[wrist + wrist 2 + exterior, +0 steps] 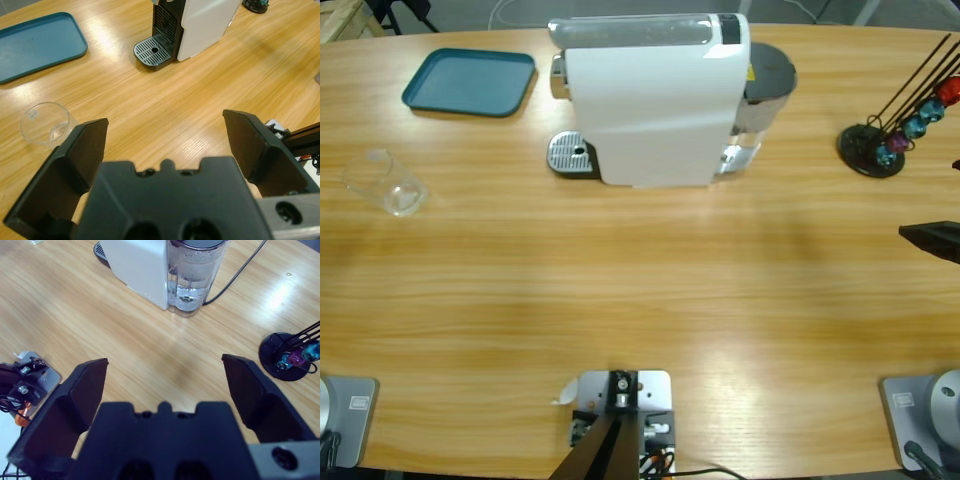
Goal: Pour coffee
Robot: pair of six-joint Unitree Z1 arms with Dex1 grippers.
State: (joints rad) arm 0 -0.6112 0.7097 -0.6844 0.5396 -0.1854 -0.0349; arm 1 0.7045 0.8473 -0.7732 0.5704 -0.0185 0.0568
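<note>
A long wooden table (640, 290) seen from above. A white coffee machine (655, 100) stands at the far middle, its metal drip tray (570, 155) bare, with nothing under the spout. A clear water tank (192, 275) sits at its other end. A teal tray (470, 80) lies far left. Near it, well apart from the machine, a clear tumbler (385, 182) stands upright. It looks empty; no coffee is in it. A black capsule rack (880, 140) with coloured capsules stands far right.

The left gripper (165, 150) hangs above the table with its jaws spread wide, holding nothing. The tumbler shows just beyond its left jaw. The right gripper (165, 390) is likewise spread and empty, facing the tank and the rack. Only its dark tip shows at the right edge from above.

The task looks barely begun. The likely first step is picking up the tumbler with the left gripper. Since it stands upright and can tip over, the jaws should close squarely across its walls, not its rim, then stand it upright on the drip tray.
</note>
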